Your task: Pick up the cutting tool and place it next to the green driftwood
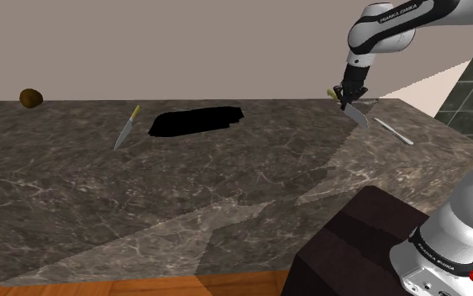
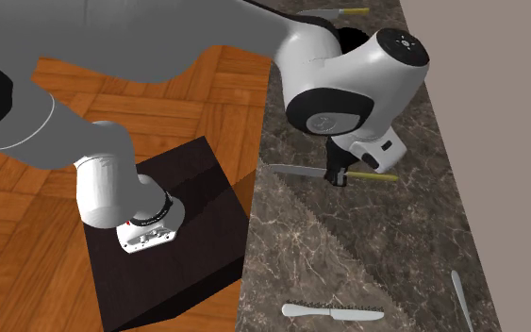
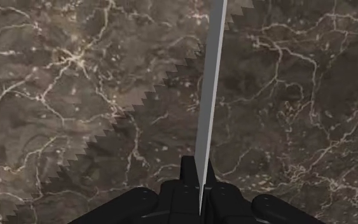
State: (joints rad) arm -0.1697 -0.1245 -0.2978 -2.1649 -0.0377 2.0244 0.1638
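Note:
My gripper point(image 1: 343, 95) is shut on a knife point(image 1: 356, 113) with a grey blade and a yellow handle point(image 2: 376, 176), holding it a little above the marble counter near the far right corner in the shoulder view. In the wrist view the blade point(image 3: 209, 95) runs edge-on away from the gripper point(image 3: 196, 181), clasped between the black fingers point(image 3: 187, 173). The driftwood point(image 1: 31, 97), a long black shape, sits in the middle of the counter, away from the gripper. In the second exterior view the gripper point(image 2: 337, 175) holds the knife point(image 2: 296, 172) where blade meets handle.
A second yellow-handled knife point(image 1: 127, 126) lies left of the black driftwood on the counter point(image 1: 226, 193). A pale table knife point(image 1: 392, 130) lies just right of the gripper. Another pale knife point(image 2: 334, 311) lies near the counter's end. The dark stand point(image 1: 352, 252) sits at lower right.

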